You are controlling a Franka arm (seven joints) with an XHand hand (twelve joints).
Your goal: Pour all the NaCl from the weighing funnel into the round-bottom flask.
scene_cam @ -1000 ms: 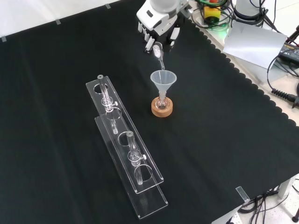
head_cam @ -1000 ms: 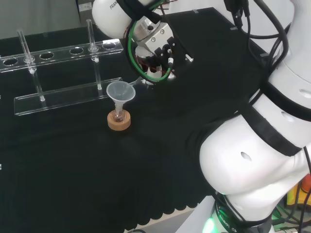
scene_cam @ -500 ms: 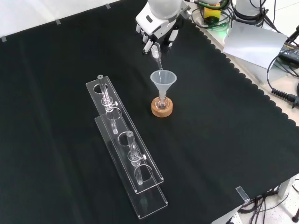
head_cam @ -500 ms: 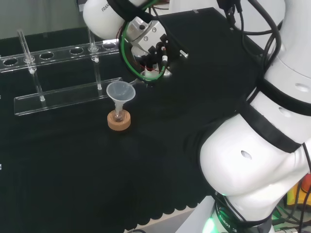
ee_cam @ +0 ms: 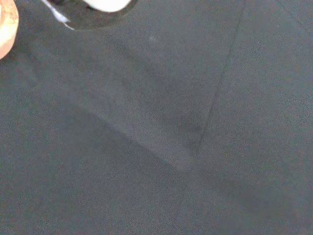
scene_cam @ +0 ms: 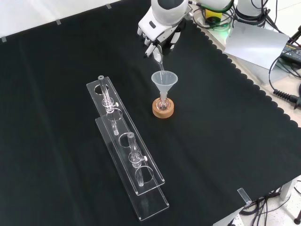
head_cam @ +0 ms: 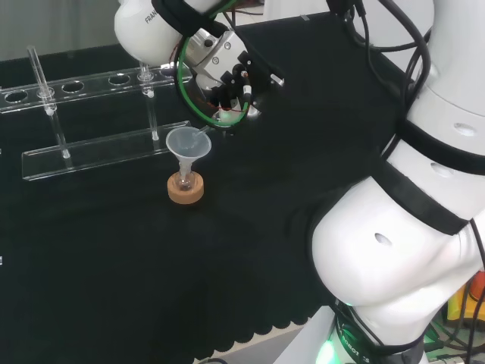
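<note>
Hand, fingers curled round small clear glass weighing funnel, tips its spout into clear plastic cone funnel on small round-bottom flask in cork ring stand, mid-cloth toward far edge in front view. Risk: spout nudges cone, salt spills onto cloth.

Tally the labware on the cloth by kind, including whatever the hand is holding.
Test tube racks: 1
Test tubes: 2
Funnels: 1
Round-bottom flasks: 1
Cork rings: 1
Weighing funnels, in the hand: 1
Total: 7
</note>
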